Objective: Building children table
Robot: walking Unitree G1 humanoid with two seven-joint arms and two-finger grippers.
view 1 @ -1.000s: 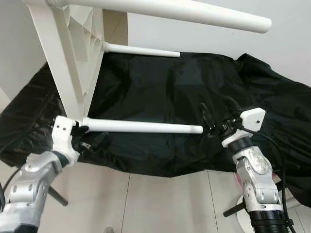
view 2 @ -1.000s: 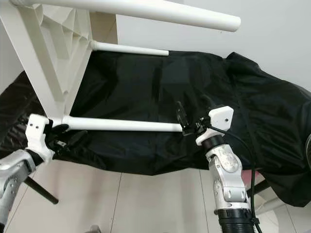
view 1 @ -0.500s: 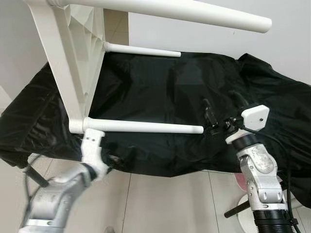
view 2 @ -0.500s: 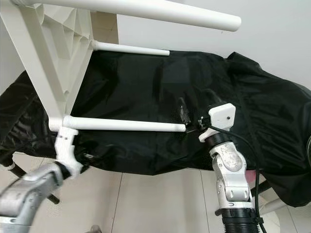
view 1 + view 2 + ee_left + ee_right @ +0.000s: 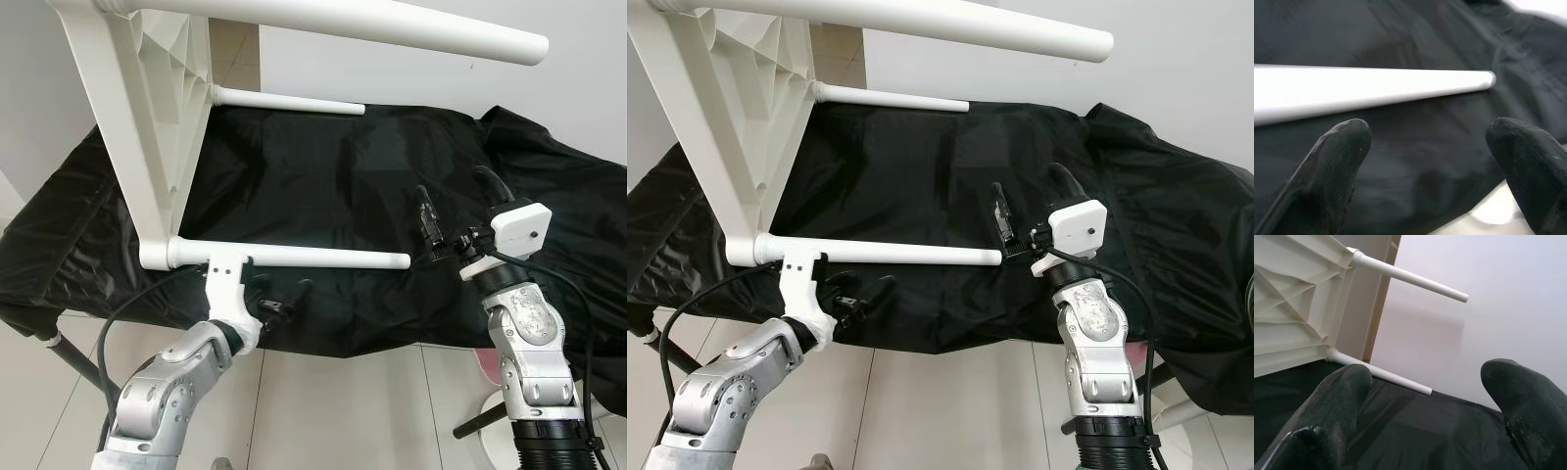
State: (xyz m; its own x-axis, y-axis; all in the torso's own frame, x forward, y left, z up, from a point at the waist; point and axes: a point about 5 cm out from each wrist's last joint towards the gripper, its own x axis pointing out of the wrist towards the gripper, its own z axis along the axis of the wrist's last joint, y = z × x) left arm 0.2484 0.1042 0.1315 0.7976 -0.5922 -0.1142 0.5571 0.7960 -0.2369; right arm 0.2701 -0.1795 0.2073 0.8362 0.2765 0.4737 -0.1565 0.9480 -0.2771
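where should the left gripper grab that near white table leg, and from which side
Grip the near table leg mid-shaft, from below on the robot's side. It is a smooth round rod lying level just above the black cloth, so the fingers can straddle it crosswise. The left gripper is open and sits just under it. Probably avoid the free end, where the right gripper is.

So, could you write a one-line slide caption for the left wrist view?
Open left gripper below the white table leg, above the black cloth.
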